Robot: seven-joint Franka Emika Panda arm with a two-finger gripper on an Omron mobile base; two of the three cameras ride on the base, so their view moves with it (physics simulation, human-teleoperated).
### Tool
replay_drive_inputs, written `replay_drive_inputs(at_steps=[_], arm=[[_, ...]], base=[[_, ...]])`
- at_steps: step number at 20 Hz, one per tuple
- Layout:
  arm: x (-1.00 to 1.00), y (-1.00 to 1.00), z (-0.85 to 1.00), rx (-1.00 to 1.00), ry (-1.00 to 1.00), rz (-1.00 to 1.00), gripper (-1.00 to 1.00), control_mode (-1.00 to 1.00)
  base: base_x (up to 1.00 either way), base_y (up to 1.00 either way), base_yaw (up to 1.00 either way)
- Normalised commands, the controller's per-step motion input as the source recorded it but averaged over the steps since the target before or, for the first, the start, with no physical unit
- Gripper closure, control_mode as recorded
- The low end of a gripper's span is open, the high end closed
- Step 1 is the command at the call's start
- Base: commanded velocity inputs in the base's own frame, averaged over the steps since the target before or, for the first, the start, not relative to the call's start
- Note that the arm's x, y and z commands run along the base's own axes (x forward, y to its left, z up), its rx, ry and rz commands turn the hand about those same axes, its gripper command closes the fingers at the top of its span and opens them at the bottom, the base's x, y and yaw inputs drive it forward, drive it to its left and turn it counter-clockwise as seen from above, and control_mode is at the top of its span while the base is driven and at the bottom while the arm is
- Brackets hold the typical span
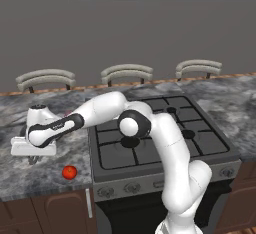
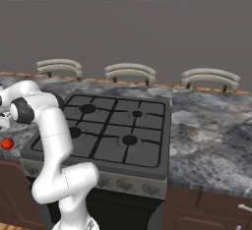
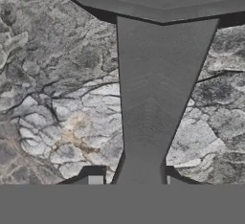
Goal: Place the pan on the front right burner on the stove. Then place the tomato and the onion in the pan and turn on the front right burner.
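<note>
One pan [image 3: 162,74] is lying on the marbled table [image 1: 40,178] left of the stove [image 1: 160,138], and in the hand view its straight handle is running down the middle toward the camera, with the rim of the bowl crossing the top. The end effector [image 3: 131,180] is sitting at the near end of that handle, its two dark tips pressing in on either side, so it is clamped together on the handle. The pan's bowl is looking empty in the little of it that shows.

Risk is coming mostly from the grip point: holding so far out along the handle, the bowl's weight may be levering the pan down or twisting it between the tips once it is lifted. A sagging pan could be catching the stove's raised edge or the black grates on the way to the front right burner [image 2: 130,139], which is sitting bare. The tomato [image 1: 69,172] is resting near the table's front edge, close to the arm, and a low sweep could be knocking it off. The onion cannot be made out.
</note>
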Motion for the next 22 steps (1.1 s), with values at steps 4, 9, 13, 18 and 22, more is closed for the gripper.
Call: replay_drive_inputs(at_steps=[4, 9, 13, 18, 22], arm=[[-0.02, 0.00, 0.10, 0.00, 0.00, 0.00, 1.00, -1.00], [-0.05, 0.00, 0.30, 0.00, -0.07, 0.00, 1.00, -1.00], [-0.10, 0.00, 0.36, 0.00, -0.10, 0.00, 1.00, -1.00], [-0.27, -0.26, 0.48, 0.00, -0.05, 0.00, 1.00, -1.00], [-0.27, -0.48, 0.69, 0.01, -0.02, 0.00, 1.00, -1.00]], base=[[0.00, 0.00, 0.00], [0.00, 0.00, 0.00], [0.00, 0.00, 0.00], [0.00, 0.00, 0.00], [0.00, 0.00, 0.00]])
